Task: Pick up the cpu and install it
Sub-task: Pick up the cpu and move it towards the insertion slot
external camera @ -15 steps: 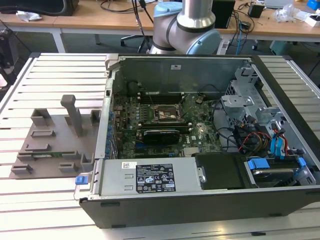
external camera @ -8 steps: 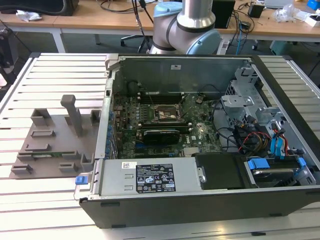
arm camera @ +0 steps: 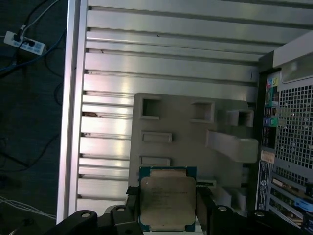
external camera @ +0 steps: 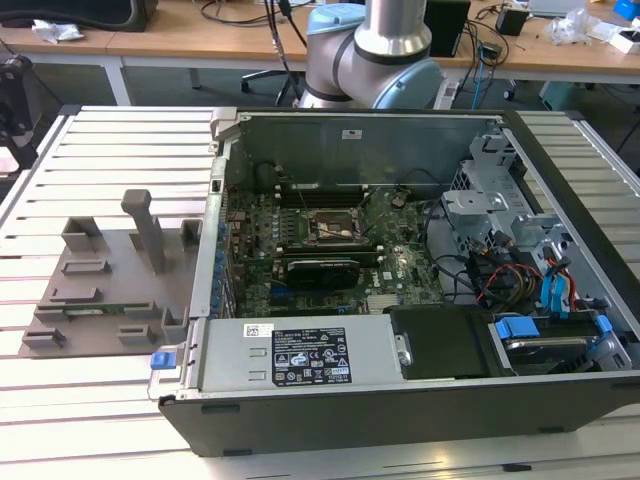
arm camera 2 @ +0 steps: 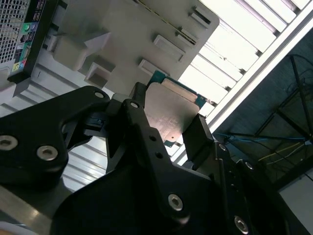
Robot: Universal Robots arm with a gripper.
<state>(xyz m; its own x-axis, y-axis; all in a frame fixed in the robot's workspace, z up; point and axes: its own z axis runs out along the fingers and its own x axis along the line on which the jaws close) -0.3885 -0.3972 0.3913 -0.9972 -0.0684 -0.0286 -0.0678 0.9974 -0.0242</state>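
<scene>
The cpu (arm camera: 167, 198), a thin square chip with a pale metal top and green rim, is held between the two dark fingers of my gripper (arm camera: 167, 208), one finger on each side edge. In the second wrist view the cpu (arm camera 2: 171, 110) sits edge-gripped in the same way in the gripper (arm camera 2: 168, 129). It hangs above the grey fixture plate (arm camera: 186, 137), well off the table. The dark socket (external camera: 335, 228) with its metal frame lies on the motherboard inside the open computer case (external camera: 400, 400).
The grey fixture plate (external camera: 110, 285) with upright posts rests on the slatted metal table (external camera: 100, 150), at the exterior view's left of the case. Cables, drive bays and a card (external camera: 320, 268) crowd the case interior. The arm's base (external camera: 375, 55) stands behind the case.
</scene>
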